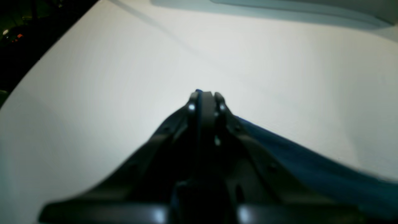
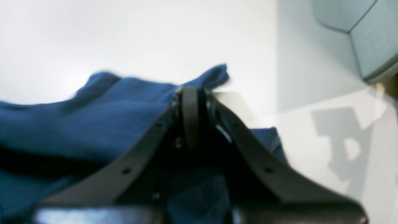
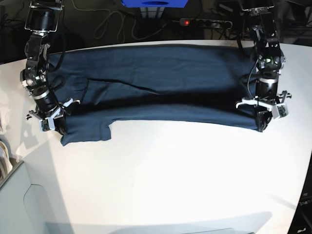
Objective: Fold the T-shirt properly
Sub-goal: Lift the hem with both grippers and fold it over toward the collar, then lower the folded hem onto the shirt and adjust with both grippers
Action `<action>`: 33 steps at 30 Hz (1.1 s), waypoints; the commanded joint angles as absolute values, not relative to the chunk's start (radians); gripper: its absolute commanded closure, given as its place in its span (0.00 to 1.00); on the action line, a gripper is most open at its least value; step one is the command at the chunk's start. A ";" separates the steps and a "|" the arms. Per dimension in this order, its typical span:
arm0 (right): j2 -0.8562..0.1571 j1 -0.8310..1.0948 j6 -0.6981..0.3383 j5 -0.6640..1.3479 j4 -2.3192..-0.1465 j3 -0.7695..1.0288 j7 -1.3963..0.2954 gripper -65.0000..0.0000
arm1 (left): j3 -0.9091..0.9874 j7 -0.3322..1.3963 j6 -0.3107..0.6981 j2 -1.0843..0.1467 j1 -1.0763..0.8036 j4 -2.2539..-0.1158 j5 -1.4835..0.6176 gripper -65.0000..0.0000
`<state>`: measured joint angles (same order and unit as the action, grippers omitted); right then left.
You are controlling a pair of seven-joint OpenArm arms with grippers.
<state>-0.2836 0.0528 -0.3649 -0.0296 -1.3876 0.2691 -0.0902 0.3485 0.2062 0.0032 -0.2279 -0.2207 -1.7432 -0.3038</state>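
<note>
The white tabletop [image 3: 170,175] takes up most of the base view, and the dark navy T-shirt [image 3: 161,83] is stretched across its far half as a long band running left to right, already folded over lengthwise so one layer lies on another, with a sleeve poking out toward the near side at the left end. Behind the far edge there's a tangle of cables and a power strip [image 3: 202,22] with a red light. The right gripper [image 3: 52,123] sits at the shirt's left end, pressed together and pinching a bunched bit of blue fabric; the right wrist view shows the cloth piling up to the left of it. The left gripper [image 3: 261,122] is at the shirt's right end on the near edge, also clamped onto a thin edge of the shirt, with fabric trailing off to the right in the left wrist view.
</note>
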 commanded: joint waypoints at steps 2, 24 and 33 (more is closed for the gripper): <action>-0.302 0.067 -0.369 -0.019 -1.408 0.275 -0.062 1.00 | 0.360 0.179 0.001 -0.216 -0.236 -1.758 -0.305 1.00; -0.282 0.282 -0.369 -0.024 -1.534 0.363 -0.071 1.00 | 0.437 0.179 0.002 -0.139 -0.344 -1.632 -0.305 1.00; -0.288 0.272 -0.369 -0.022 -1.500 0.371 -0.165 0.60 | 0.432 0.179 0.002 -0.139 -0.346 -1.612 -0.305 1.00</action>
